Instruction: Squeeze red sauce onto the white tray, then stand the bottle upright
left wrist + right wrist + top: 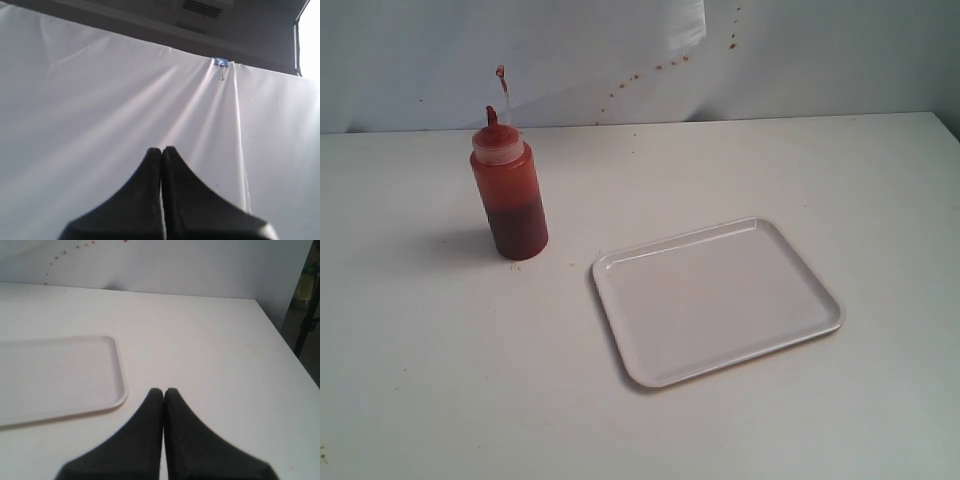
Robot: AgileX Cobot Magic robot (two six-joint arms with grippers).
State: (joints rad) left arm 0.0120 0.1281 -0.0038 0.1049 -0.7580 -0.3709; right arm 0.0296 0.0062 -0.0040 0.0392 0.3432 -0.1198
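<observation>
The bottle [508,190] stands upright on the table at the left of the exterior view, its red nozzle up and its tethered tip cap raised. To its right lies the white tray [715,300], bare, with no red sauce showing on it. Neither arm appears in the exterior view. My left gripper [162,150] is shut with nothing between its fingers and faces a white cloth backdrop. My right gripper [164,391] is shut and empty, hovering over the table just off a corner of the white tray [60,375].
Small red specks [650,70] dot the back wall behind the table. The table's right edge [285,345] drops off to the side of my right gripper. A blue clip [221,63] holds the backdrop cloth.
</observation>
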